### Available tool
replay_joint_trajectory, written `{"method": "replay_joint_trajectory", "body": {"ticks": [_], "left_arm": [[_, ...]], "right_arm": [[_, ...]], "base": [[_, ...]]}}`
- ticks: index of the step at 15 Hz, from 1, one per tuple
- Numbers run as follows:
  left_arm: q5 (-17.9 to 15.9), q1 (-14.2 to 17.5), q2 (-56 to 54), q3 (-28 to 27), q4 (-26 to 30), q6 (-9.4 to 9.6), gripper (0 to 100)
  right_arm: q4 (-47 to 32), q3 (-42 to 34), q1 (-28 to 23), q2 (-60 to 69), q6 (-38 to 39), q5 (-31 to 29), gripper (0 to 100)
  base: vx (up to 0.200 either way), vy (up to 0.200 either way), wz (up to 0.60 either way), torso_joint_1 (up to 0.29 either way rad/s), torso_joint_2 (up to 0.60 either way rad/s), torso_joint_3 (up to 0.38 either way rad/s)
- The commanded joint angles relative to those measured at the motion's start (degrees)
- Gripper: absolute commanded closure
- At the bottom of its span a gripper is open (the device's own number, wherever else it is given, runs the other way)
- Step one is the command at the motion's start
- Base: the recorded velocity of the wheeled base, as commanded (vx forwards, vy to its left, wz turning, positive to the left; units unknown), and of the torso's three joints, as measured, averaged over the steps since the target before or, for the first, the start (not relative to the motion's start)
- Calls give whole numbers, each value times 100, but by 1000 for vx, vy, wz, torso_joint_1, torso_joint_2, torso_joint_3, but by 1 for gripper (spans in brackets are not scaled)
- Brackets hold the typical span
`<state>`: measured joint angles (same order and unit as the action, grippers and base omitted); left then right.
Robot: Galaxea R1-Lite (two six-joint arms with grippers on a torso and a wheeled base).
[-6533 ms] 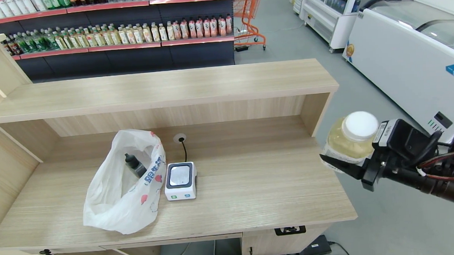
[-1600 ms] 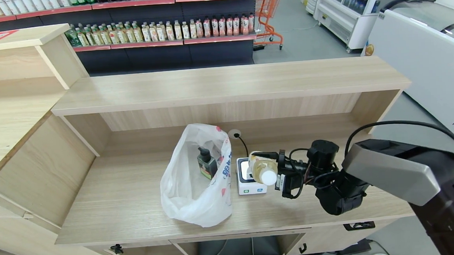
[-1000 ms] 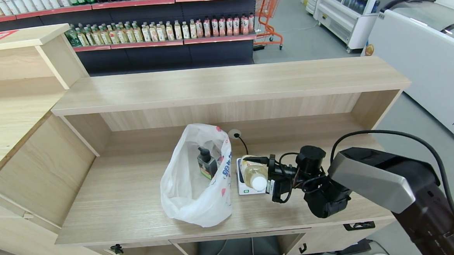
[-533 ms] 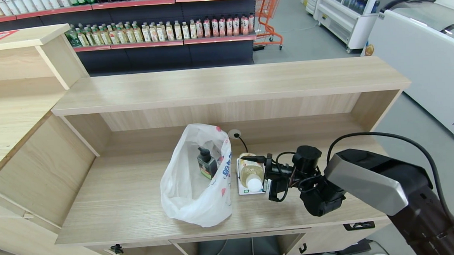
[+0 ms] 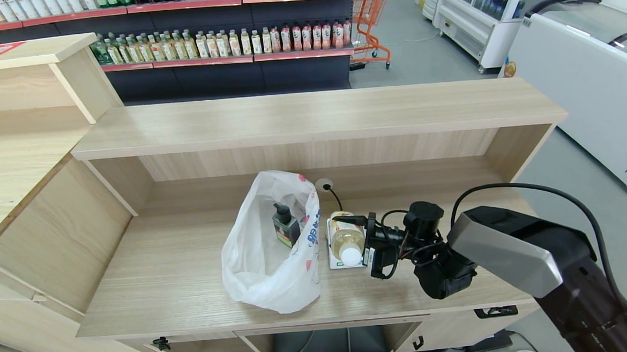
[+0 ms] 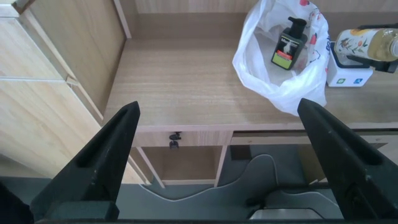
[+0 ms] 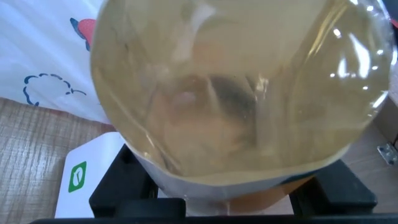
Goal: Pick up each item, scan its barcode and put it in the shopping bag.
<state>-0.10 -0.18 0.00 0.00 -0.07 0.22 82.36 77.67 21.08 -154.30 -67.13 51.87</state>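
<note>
- From the head view, we see the right gripper (image 5: 347,233) clamped around a pale yellow drink bottle (image 5: 345,240), held sideways over the scanner (image 5: 335,262).
- The right wrist view adds the shopping bag (image 7: 43,56) just beside it.
- The left wrist view shows the left gripper (image 6: 219,109) spread wide, holding nothing, and a dark pump bottle (image 6: 288,46) in the bag.

bottle carried onto the scanner

the right gripper (image 5: 348,233) has brought the bottle (image 5: 342,241) in from off the right end of the counter (image 5: 189,268), tipped it on its side, and over the last second and a half slid it left across the scanner (image 5: 336,263).
</note>
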Motion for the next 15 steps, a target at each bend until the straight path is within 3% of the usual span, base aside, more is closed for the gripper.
{"method": "replay_joint_trajectory", "body": {"ticks": [1, 6, 9, 10, 12, 13, 14, 15], "left_arm": [[1, 1, 9, 0, -1, 4, 0], [1, 1, 9, 0, -1, -4, 0], [1, 1, 9, 0, -1, 4, 0], [1, 1, 9, 0, -1, 4, 0], [1, 1, 9, 0, -1, -4, 0], [1, 1, 9, 0, -1, 4, 0], [1, 1, 9, 0, -1, 4, 0], [1, 1, 9, 0, -1, 4, 0]], "right_arm": [[35, -15, -25, 198, 25, 42, 100], [342, -1377, -763, 1912, 1528, 245, 100], [281, -2098, -851, 3160, 3013, 192, 100], [131, -2625, -851, 3854, 3910, -63, 100], [-607, -3355, -763, 4558, 4516, -1381, 100], [-915, -3460, -693, 4707, 4850, -1751, 100], [-1539, -3504, -464, 4927, 5588, -2920, 100], [-1644, -3486, -236, 4953, 6142, -3693, 100]], "base": [[0, 0, 0, 0, 0, 0], [0, 0, 0, 0, 0, 0], [0, 0, 0, 0, 0, 0], [0, 0, 0, 0, 0, 0], [0, 0, 0, 0, 0, 0], [0, 0, 0, 0, 0, 0], [0, 0, 0, 0, 0, 0], [0, 0, 0, 0, 0, 0]]}}
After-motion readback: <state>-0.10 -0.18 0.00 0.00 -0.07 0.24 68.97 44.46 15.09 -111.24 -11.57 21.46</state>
